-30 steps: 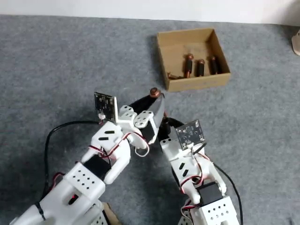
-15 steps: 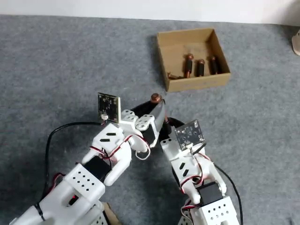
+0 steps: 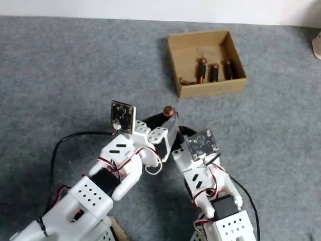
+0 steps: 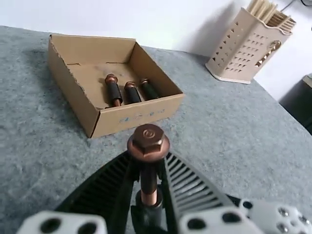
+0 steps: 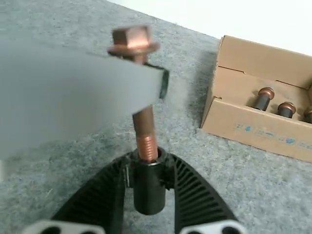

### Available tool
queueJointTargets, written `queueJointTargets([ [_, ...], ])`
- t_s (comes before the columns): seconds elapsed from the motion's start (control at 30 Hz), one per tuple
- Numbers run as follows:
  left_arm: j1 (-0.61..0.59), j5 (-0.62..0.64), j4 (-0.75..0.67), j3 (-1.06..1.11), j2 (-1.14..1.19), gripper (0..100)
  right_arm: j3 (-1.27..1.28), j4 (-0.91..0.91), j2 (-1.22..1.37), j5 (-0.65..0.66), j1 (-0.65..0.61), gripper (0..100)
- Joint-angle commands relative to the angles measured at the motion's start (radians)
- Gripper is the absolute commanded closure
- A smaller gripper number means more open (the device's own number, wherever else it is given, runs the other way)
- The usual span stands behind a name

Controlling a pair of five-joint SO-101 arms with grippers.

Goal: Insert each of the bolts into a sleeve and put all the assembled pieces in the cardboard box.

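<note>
My left gripper (image 3: 168,120) is shut on a copper bolt (image 3: 169,111), which it holds upright with the hex head on top. In the left wrist view the bolt (image 4: 148,146) stands between the black fingers (image 4: 187,183). Directly below, my right gripper (image 5: 147,166) is shut on a black sleeve (image 5: 147,190), also upright. The bolt's threaded tip (image 5: 146,148) sits in the sleeve's mouth. The cardboard box (image 3: 210,89) lies farther back and to the right, with three assembled pieces (image 3: 213,72) in it.
A beige perforated holder (image 4: 248,46) with sticks stands to the right of the box. A small copper part (image 3: 185,80) lies in the box's near corner. Grey carpet covers the table, with open floor left of the box.
My left gripper has drawn back and down with the bolt, toward the right gripper and away from the box. The right arm has kept still.
</note>
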Motion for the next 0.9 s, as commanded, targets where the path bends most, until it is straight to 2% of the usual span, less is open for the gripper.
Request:
queueJointTargets([
  [0.0, 0.047, -0.006, -0.002, -0.01, -0.03, 99, 0.031, -0.036, -0.015, 0.011, 0.036, 99.5],
  [0.13, 0.097, -0.006, -0.002, 0.005, -0.03, 99, 0.01, -0.036, -0.015, 0.009, 0.038, 99.5],
  [0.4, 0.097, -0.008, -0.003, 0.007, -0.03, 99, -0.008, -0.033, -0.015, 0.003, 0.054, 99.5],
  [0.67, -0.004, -0.006, -0.003, 0.021, -0.03, 99, -0.012, -0.03, -0.015, -0.041, 0.015, 99.5],
  [0.87, -0.018, -0.006, -0.003, 0.062, -0.03, 99, -0.071, -0.03, -0.015, -0.044, -0.048, 99.5],
])
